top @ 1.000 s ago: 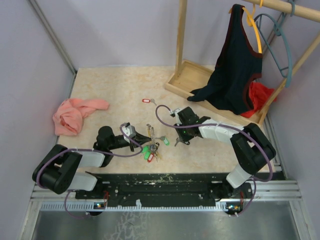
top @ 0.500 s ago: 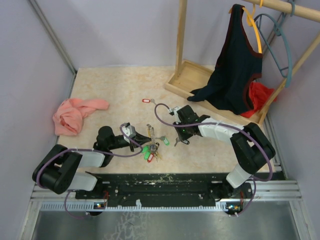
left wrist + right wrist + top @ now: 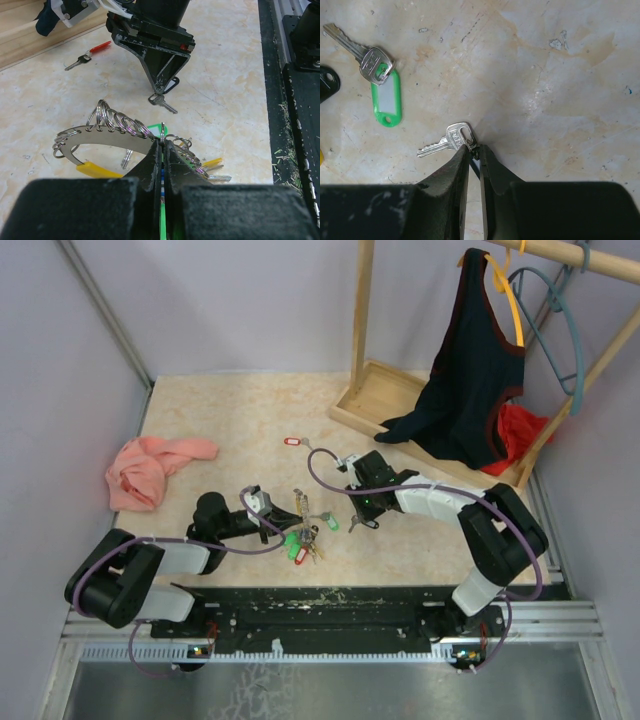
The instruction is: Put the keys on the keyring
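Note:
My left gripper (image 3: 162, 146) is shut on the thin silvery keyring (image 3: 100, 136), which stands on edge with small split rings and tagged keys strung along it. A green tag (image 3: 161, 200) runs between the jaws and a yellow tag (image 3: 97, 170) lies under the ring. From above, the keyring (image 3: 305, 525) lies just right of my left gripper (image 3: 283, 530). My right gripper (image 3: 474, 152) is closed down to a narrow slit on the black tag of a silver key (image 3: 445, 140) that lies on the table. A green-tagged key (image 3: 385, 95) lies loose to its left. A red-tagged key (image 3: 292, 441) rests farther back.
A pink cloth (image 3: 150, 468) lies at the left. The wooden rack base (image 3: 385, 400) stands at the back right, with a dark garment (image 3: 465, 380), a red cloth (image 3: 515, 430) and a teal hanger (image 3: 565, 320). The black rail (image 3: 330, 605) runs along the near edge.
My right gripper's jaws have narrowed onto the key's black tag, and its wrist shifted slightly. The left gripper and keyring have not moved.

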Tool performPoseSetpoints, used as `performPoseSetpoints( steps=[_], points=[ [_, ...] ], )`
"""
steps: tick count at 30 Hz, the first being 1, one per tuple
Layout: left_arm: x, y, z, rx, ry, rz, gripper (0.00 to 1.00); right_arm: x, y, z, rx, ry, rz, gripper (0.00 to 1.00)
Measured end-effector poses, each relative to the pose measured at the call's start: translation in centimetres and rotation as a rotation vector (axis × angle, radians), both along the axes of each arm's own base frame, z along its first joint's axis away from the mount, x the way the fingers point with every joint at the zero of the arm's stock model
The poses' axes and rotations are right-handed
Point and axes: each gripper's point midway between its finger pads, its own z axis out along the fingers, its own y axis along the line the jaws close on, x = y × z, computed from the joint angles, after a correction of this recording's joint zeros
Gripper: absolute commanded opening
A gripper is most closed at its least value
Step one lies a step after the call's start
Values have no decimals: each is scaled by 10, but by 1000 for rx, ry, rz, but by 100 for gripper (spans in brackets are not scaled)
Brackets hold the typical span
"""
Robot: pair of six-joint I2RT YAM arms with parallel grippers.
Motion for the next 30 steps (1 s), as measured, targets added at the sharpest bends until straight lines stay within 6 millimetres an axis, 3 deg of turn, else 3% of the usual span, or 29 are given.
performPoseSetpoints(
  steps=[10, 18, 26, 30],
  points=[
    [-1, 0, 0, 0, 0, -5, 0, -2, 1, -3, -1, 11, 15, 13],
    [-1, 0, 0, 0, 0, -5, 0, 1, 0, -3, -12, 9, 13, 0],
    [-1, 0, 0, 0, 1, -6, 0, -2, -2, -1, -19, 16, 18, 0],
    [-1, 0, 1, -1, -1, -8, 0, -3, 1, 9, 8, 3, 28, 0]
  ],
)
